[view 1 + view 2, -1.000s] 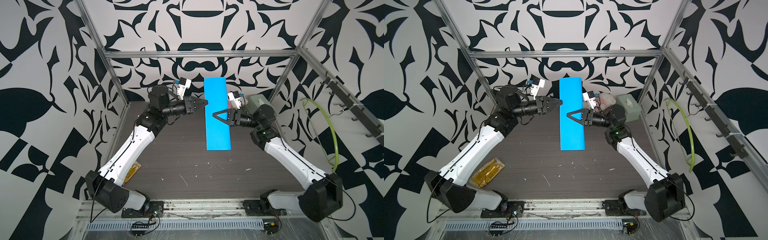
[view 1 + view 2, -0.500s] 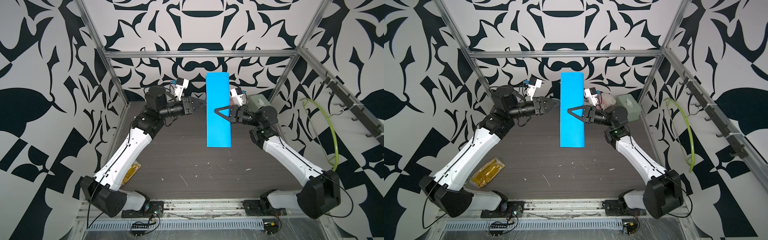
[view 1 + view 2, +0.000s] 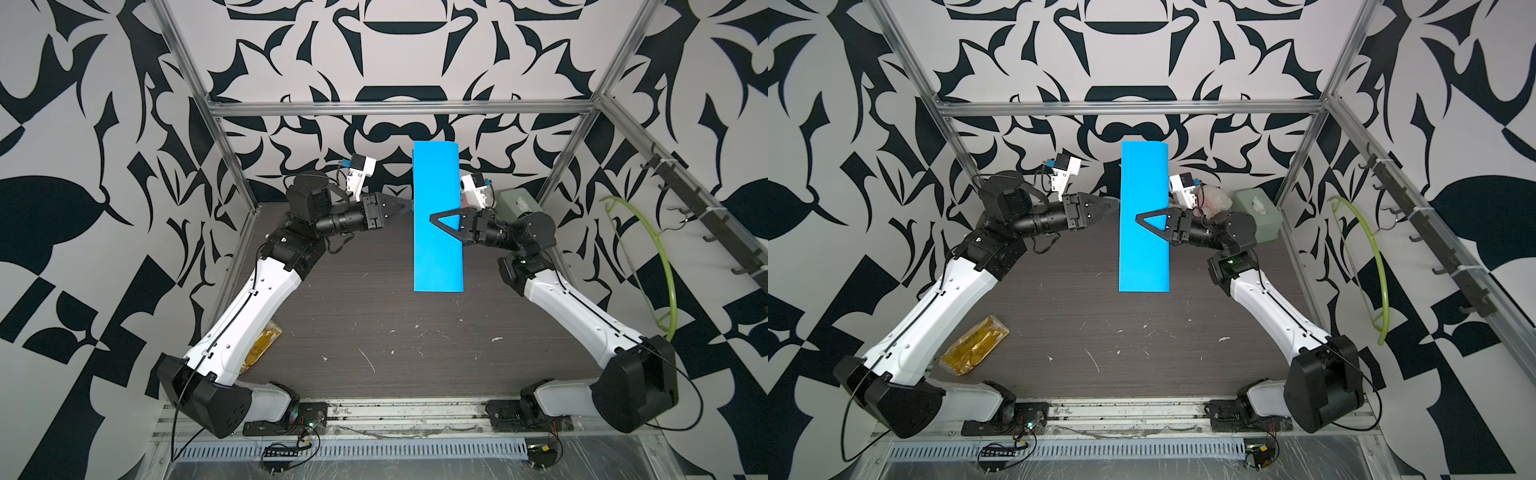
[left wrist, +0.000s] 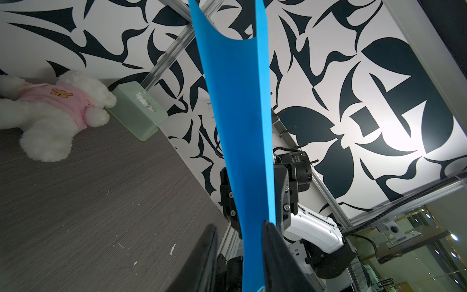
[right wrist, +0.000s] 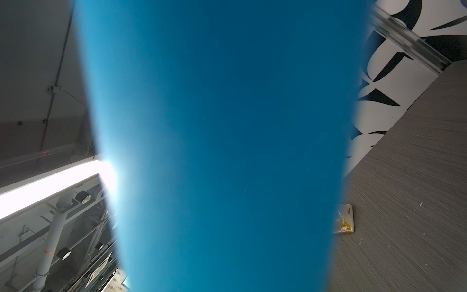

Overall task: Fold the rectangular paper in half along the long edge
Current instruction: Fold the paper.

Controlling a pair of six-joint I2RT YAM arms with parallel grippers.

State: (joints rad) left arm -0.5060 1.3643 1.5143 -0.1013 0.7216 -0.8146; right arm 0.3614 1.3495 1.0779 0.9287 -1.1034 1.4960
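Observation:
The rectangular paper (image 3: pixel 436 249) (image 3: pixel 1144 257) is bright blue and hangs upright in the air above the far part of the table, bent over on itself into a long narrow U. My right gripper (image 3: pixel 432 218) (image 3: pixel 1139 218) is shut on its middle from the right, one triangular finger lying across the front face. The sheet fills the right wrist view (image 5: pixel 227 126) and hides those jaws there. My left gripper (image 3: pixel 409 203) (image 3: pixel 1116 202) (image 4: pixel 238 225) stands open at the sheet's left edge; the paper (image 4: pixel 240 113) runs between its fingers and rests against one of them.
A pale green tissue box (image 3: pixel 1254 208) (image 4: pixel 136 111) and a white plush toy in pink (image 4: pixel 50 113) lie at the back right. A yellow packet (image 3: pixel 976 345) lies front left by the left arm. A green hoop (image 3: pixel 660 266) hangs on the right wall.
The left gripper's jaws have opened at the paper's left edge. The right gripper has raised the paper a little.

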